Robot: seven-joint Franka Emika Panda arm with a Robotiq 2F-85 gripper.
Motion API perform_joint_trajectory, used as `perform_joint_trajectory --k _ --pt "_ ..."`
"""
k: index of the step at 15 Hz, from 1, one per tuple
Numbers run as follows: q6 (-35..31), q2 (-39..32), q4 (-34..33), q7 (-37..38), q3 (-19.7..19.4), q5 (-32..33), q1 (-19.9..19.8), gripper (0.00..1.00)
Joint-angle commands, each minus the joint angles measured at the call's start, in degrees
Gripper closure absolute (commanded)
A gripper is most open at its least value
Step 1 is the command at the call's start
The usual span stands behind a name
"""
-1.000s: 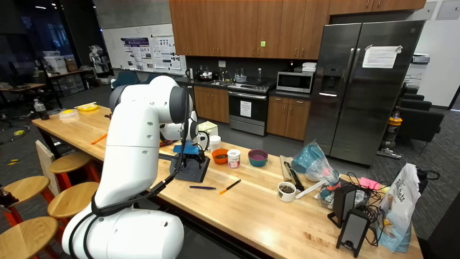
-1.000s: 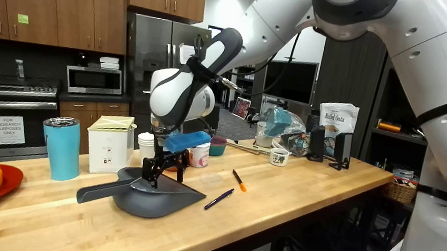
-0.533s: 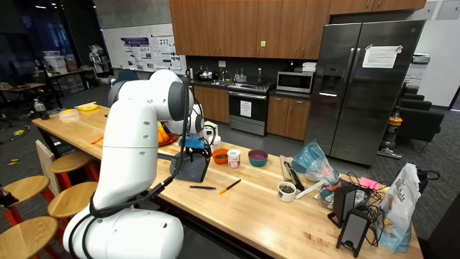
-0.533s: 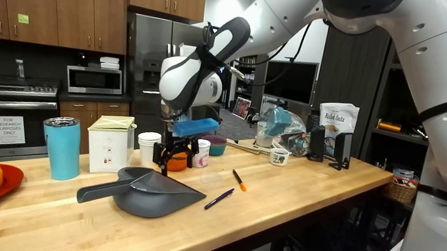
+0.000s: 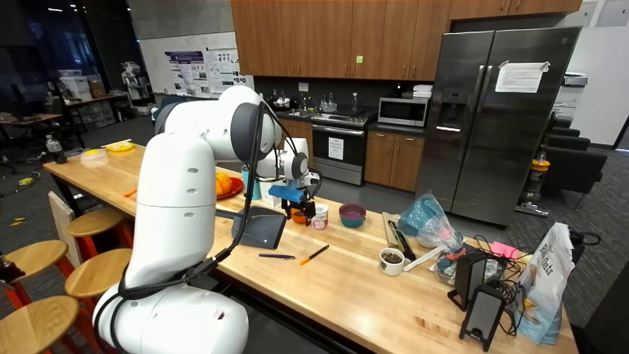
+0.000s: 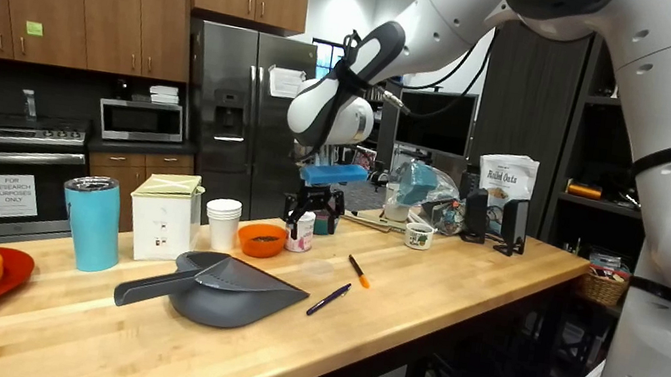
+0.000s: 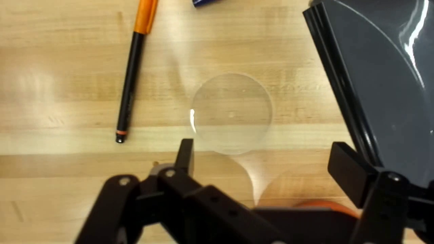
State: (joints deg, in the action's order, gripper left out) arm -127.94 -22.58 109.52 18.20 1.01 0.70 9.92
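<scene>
My gripper [image 7: 266, 162] is open and empty, fingers pointing down above the table. In both exterior views the gripper [image 5: 299, 218] [image 6: 312, 228] hangs near the orange bowl [image 6: 261, 240] and the white-and-pink can [image 5: 320, 219] [image 6: 300, 236], partly covering them. The orange bowl holds brown bits; its rim edge shows in the wrist view [image 7: 327, 204]. A clear round disc [image 7: 232, 113] lies flat on the table, ahead of the fingers in the wrist view. A dark grey dustpan [image 7: 390, 84] [image 5: 260, 228] [image 6: 239, 300] lies beside it. A black-and-orange pen [image 7: 130, 78] [image 6: 358, 270] and a blue pen [image 6: 329, 299] lie nearby.
A teal-and-purple bowl [image 5: 352, 216] stands past the can. White stacked cups [image 6: 222, 225], a white box [image 6: 163, 222] and a blue tumbler [image 6: 92, 225] stand near the dustpan. A white cup [image 5: 391, 265], speakers [image 5: 484, 314] and an oats bag [image 5: 545, 290] are farther along.
My gripper has moved up and away from over the dustpan, toward the orange bowl and can, staying empty. The dustpan and pens have not moved.
</scene>
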Motion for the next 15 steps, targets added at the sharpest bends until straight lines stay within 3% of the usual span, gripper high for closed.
perform_joint_trajectory --k 1,15 --pt "-2.2 4.9 6.1 2.7 -0.9 -3.6 -2.9 0.0" --pt "-8.3 9.3 17.9 9.1 -4.7 -5.3 -6.8 0.0"
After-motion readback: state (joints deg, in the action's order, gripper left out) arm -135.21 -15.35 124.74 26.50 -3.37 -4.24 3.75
